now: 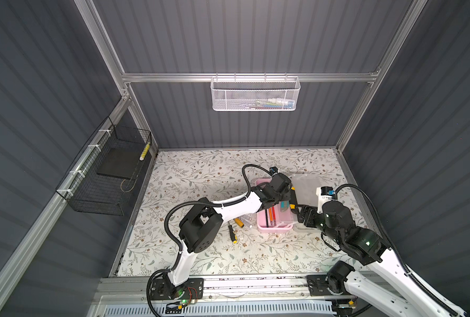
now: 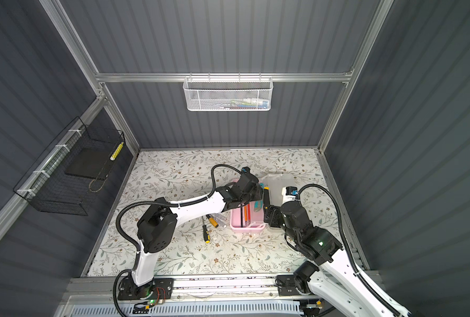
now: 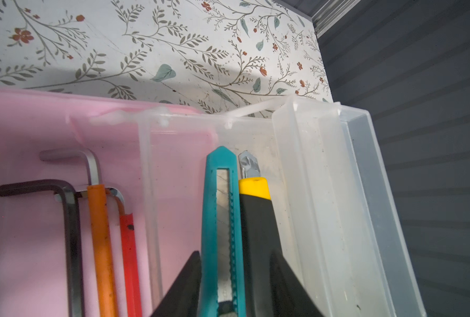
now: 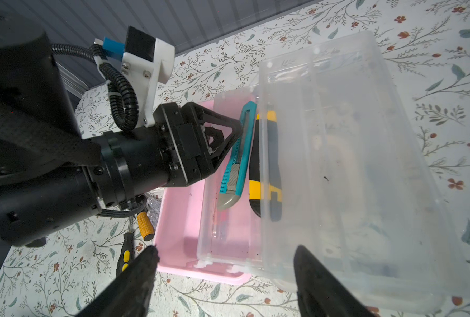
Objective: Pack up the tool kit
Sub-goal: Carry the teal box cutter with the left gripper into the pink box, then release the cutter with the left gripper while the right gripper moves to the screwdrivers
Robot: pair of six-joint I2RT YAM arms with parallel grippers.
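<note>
Noted pink box [image 1: 272, 228] open on the floral tabletop [image 1: 201, 178], right of middle in both top views, with frosted lid [image 1: 306, 182] swung out on the side toward the right arm. Found inside: clear inner tray [image 4: 222, 241] carrying teal snap-off cutter [image 3: 222, 219] and black-and-yellow utility knife [image 3: 255, 219] side by side, touching. Found beside the tray, on the pink floor, three hex keys [image 3: 102, 233]: one black, one orange-sleeved, one red-sleeved. Judged step in hand: setting the teal cutter into the tray. Observed left gripper [image 3: 235, 258] straddling the cutter, jaws part-way apart, wider than the cutter's body and taking in the knife's edge too; no firm pinch apparent. Recorded left arm reaching across from its base, forearm stretched out, wrist tipped down over the box. Recorded right gripper [image 4: 225, 250] spread wide and empty, raised above the box's near end by the lid corner, arm folded at the elbow. Logged on the tabletop just beside the box, on the left arm's side, not yet packed: black-and-yellow screwdriver [image 1: 232, 233] and yellow-handled driver [image 1: 240, 221]. Judged next: lift clear without dragging the cutter, then collect a driver.
</note>
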